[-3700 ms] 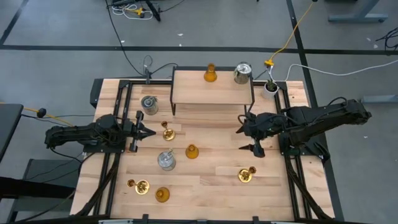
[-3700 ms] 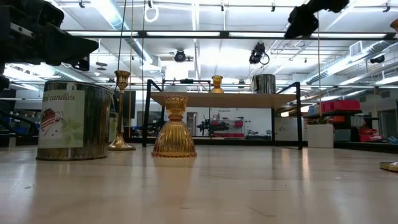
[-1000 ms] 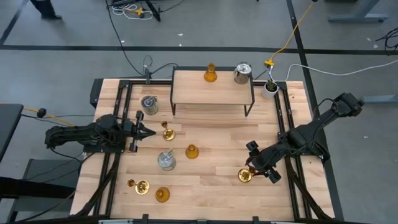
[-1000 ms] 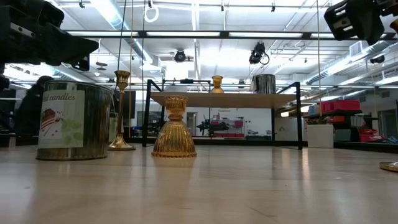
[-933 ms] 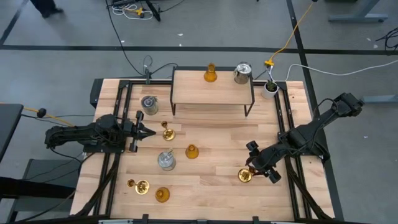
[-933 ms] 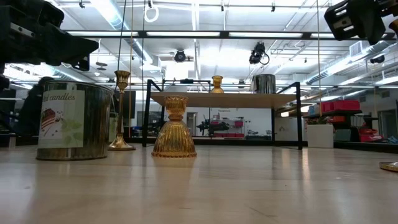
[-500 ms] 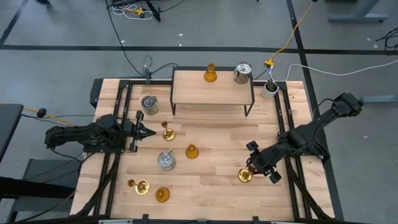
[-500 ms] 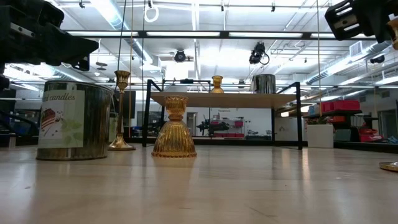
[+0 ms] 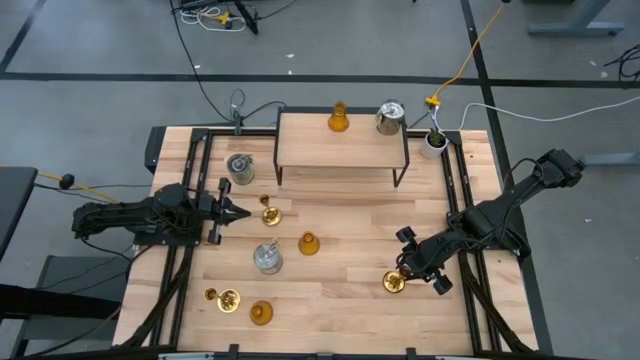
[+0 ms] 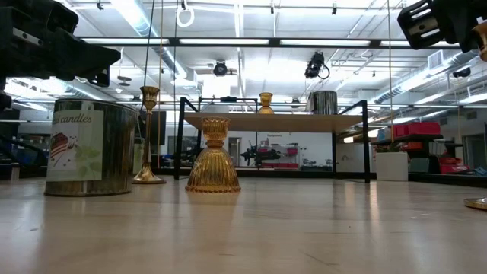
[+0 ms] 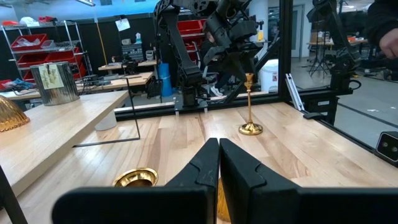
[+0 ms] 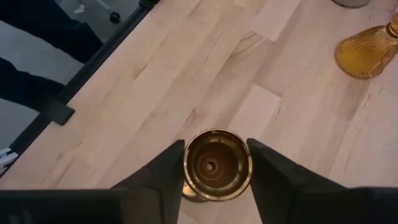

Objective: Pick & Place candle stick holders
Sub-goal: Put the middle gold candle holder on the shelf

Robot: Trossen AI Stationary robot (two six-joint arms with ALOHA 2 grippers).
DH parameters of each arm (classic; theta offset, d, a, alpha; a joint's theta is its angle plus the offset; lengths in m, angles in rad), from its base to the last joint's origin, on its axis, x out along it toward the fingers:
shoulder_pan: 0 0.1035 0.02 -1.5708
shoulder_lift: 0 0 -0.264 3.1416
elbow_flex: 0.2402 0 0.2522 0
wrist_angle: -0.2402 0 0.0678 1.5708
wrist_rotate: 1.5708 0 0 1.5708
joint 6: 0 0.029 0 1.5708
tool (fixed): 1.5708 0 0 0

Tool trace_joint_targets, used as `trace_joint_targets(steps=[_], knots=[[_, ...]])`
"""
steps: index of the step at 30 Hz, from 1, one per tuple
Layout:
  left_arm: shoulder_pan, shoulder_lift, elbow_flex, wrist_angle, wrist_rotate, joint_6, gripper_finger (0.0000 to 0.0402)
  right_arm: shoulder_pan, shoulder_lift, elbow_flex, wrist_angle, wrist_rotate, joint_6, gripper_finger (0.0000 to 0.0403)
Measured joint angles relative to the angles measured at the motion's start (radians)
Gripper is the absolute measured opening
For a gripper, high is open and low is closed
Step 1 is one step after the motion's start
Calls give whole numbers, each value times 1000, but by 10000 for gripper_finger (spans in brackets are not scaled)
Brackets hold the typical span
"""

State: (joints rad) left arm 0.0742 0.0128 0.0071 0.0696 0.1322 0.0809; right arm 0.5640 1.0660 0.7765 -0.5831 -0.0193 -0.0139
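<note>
Fingers (image 12: 169, 163) of right gripper (image 12: 216, 165) flank brass holder (image 12: 217, 164) top.

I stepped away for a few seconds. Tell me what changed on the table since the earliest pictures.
The right arm swung from beside the shelf toward the table's near right part, and its tool now closes around the brass holder standing there, which has not been lifted. The left tool stayed shut and parked near another brass holder. All other holders and the white plant pot kept their places.
</note>
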Motion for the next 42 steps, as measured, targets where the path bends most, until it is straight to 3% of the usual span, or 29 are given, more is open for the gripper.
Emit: trace_joint_targets(steps=[18,30,42], knots=[[0,0,0,0,0,0,18,-20,0,34,-22,1,2,151],[0,0,0,0,0,0,18,-149,8,201,-144,7,-14,151],[0,0,0,0,0,0,19,-317,113,456,-294,3,-30,151]])
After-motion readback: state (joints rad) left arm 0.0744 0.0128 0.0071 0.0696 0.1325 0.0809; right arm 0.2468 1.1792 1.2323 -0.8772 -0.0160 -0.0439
